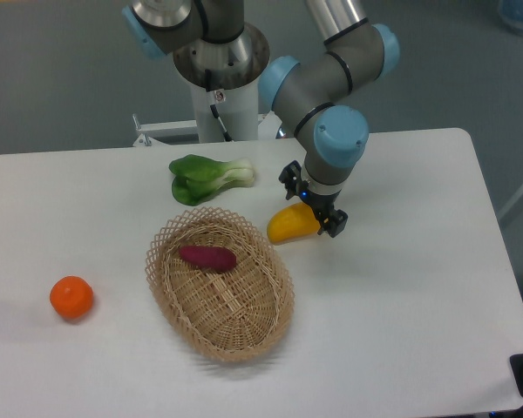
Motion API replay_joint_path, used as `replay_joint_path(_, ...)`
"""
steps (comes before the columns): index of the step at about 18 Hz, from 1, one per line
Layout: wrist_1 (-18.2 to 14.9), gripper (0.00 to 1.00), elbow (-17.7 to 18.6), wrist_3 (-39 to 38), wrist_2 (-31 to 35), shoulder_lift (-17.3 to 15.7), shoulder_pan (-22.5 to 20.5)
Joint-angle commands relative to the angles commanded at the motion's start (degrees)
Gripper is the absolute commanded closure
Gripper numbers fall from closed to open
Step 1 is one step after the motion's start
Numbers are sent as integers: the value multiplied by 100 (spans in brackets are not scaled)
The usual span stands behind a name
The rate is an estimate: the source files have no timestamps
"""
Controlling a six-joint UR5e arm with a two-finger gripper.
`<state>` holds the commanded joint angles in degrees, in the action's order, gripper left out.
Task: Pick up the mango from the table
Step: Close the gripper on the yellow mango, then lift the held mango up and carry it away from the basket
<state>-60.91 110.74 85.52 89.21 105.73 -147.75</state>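
Table (401,331) comes first, a broad white top with rounded corners that fills most of the view, with the arm's pedestal behind its far edge. Above it the arm (331,78) bends down from the top of the view, grey links with pale blue joint caps, its wrist pointing at the middle of the tabletop. Left of centre and toward the near edge sits an oval wicker basket (244,326), and a purple sweet potato (207,257) lies inside it near the far rim. Behind the basket, a green leafy vegetable (205,178) with a pale stalk rests on the white surface. Just right of the basket's far rim lies the mango (289,225), yellow and oblong, resting on the tabletop; its right end is covered by the tool. The gripper (312,207) sits directly over that end, its two black fingers (334,225) spread apart with one at the far side and one at the near side of the fruit, jaws parted and not clamped. Whether the pads touch the skin cannot be told. Far to the left, well apart from everything else, sits a round orange fruit (71,297)
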Motion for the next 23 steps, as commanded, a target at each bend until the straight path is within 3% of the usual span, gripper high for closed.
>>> replay_joint_path(2, 26, 0, 9, -79, 9, 44, 61)
replay_joint_path(8, 861, 0, 448, -158, 44, 79, 105)
replay_joint_path(15, 870, 0, 501, -185, 149, 88, 106)
replay_joint_path(18, 879, 37, 484, -185, 149, 88, 106)
replay_joint_path(19, 879, 42, 475, -185, 158, 79, 106)
replay_joint_path(23, 870, 45, 212, -176, 675, 62, 106)
